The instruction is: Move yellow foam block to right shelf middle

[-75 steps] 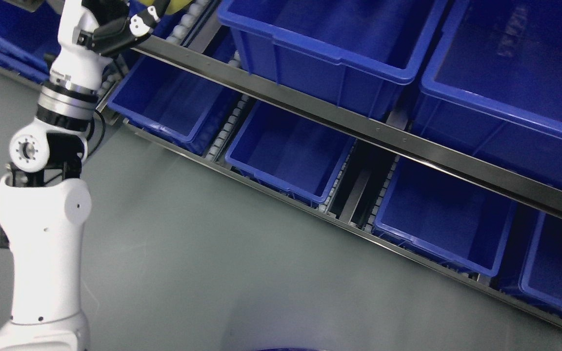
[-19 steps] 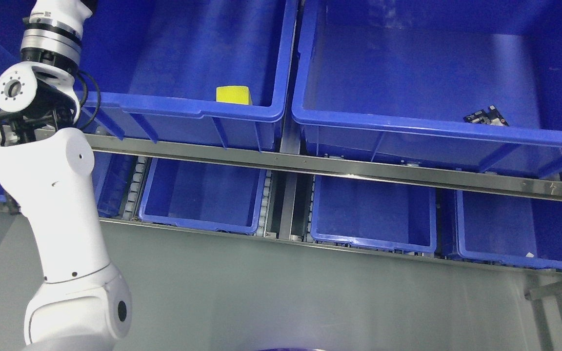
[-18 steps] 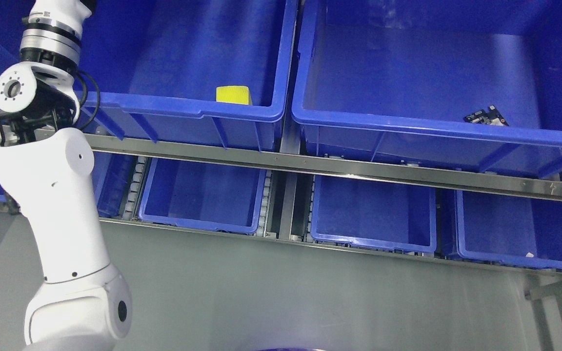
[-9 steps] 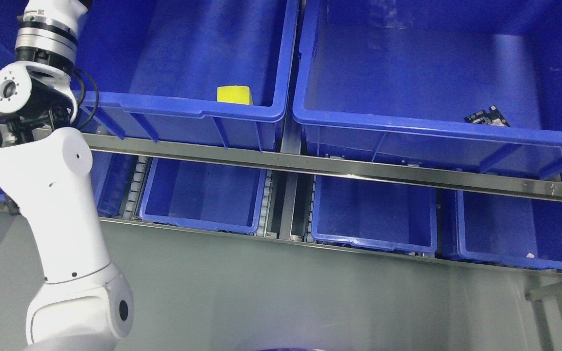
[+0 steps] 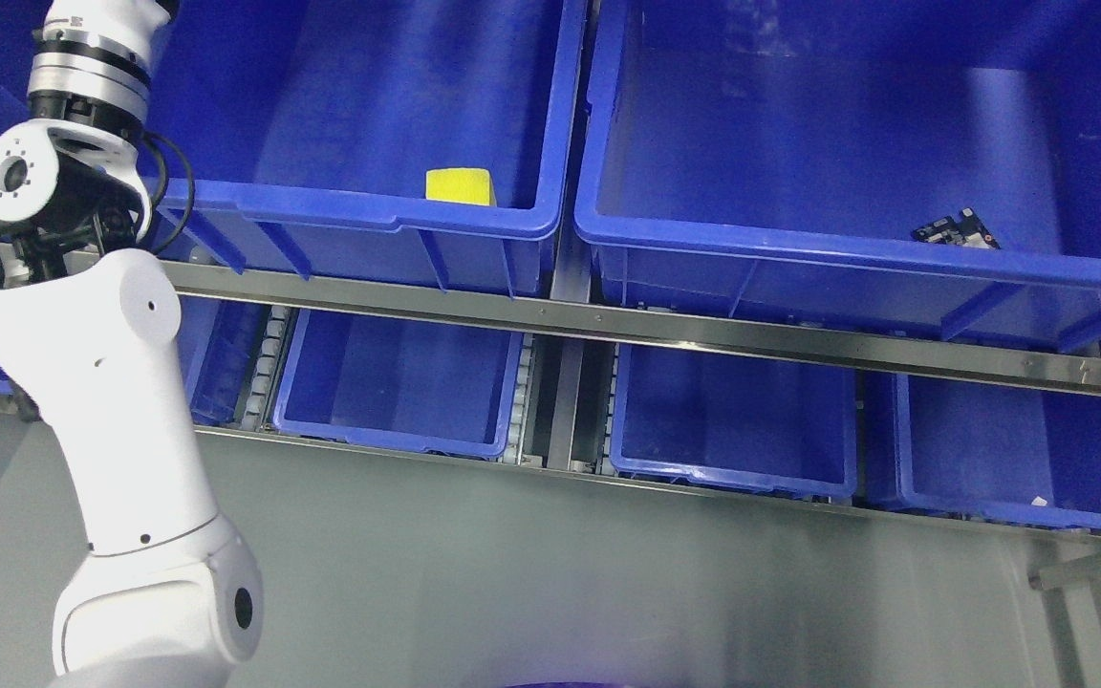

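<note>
The yellow foam block [image 5: 461, 185] lies inside a large blue bin [image 5: 359, 205] on the middle shelf level, near the bin's right front corner. Only its upper part shows above the rim. My left arm [image 5: 101, 363] rises along the left side of the picture, and its wrist leaves the frame at the top left, so the hand itself is out of sight. Nothing touches the block. No right arm appears.
A second large blue bin [image 5: 856, 253] stands to the right and holds a small dark circuit board [image 5: 954, 229]. A steel shelf rail [image 5: 665, 330] runs across below. Four smaller blue bins [image 5: 398, 440] sit on the lower level, one partly behind the arm, above the grey floor [image 5: 550, 583].
Across the 4.2 s the camera swung, bringing the shelf level and the block into view inside the bin; back then a yellow thing showed at my left hand. Within the last second the arm edged slightly left.
</note>
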Controlling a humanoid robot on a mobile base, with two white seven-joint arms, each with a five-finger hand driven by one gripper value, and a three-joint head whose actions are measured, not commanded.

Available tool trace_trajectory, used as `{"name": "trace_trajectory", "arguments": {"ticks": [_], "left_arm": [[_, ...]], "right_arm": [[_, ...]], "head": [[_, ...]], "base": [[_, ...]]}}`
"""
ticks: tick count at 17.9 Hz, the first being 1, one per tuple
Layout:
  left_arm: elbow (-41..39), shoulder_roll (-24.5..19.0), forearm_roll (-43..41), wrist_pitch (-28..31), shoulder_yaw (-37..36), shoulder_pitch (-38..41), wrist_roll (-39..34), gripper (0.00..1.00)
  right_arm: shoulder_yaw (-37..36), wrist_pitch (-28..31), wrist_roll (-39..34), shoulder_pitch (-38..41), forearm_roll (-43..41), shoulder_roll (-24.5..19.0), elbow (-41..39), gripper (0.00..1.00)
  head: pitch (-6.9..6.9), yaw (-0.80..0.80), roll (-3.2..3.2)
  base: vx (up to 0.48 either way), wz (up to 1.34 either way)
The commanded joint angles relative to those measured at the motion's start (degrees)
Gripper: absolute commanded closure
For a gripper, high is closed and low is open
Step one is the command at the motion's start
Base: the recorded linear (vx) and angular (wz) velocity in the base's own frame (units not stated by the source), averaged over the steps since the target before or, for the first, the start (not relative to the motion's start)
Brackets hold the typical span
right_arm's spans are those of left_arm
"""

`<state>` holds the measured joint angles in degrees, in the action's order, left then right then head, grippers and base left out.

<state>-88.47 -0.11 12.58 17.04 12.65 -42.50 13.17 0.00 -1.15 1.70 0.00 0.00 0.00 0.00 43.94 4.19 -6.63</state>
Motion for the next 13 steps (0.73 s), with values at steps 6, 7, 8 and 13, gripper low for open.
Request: {"name": "trace_trajectory", "arguments": {"ticks": [6, 7, 8, 13], "left_arm": [[-0.04, -0.89, 0.07, 0.19, -0.79, 2.69, -0.16, 0.00], [-0.13, -0.89, 0.07, 0.19, -0.96, 2.60, -0.07, 0.00], [-0.04, -0.89, 0.07, 0.27, -1.31, 2.60, -0.07, 0.00], [0.05, -0.89, 0.07, 0.28, -2.02, 2.60, -0.16, 0.00]], "right_arm": [[-0.70, 0.01, -0.03, 1.41, 0.17, 1.00, -1.00, 0.00], [-0.70, 0.01, -0.03, 1.32, 0.17, 1.00, -1.00, 0.00], [-0.70, 0.01, -0.03, 1.41, 0.17, 1.00, -1.00, 0.00], [-0.70, 0.01, -0.03, 1.41, 0.17, 1.00, -1.00, 0.00]], "head": [[0.00, 0.00, 0.00], [0.00, 0.00, 0.00], [0.00, 0.00, 0.00], [0.00, 0.00, 0.00]], "base": [[0.000, 0.00], [0.000, 0.00], [0.000, 0.00], [0.000, 0.00]]}}
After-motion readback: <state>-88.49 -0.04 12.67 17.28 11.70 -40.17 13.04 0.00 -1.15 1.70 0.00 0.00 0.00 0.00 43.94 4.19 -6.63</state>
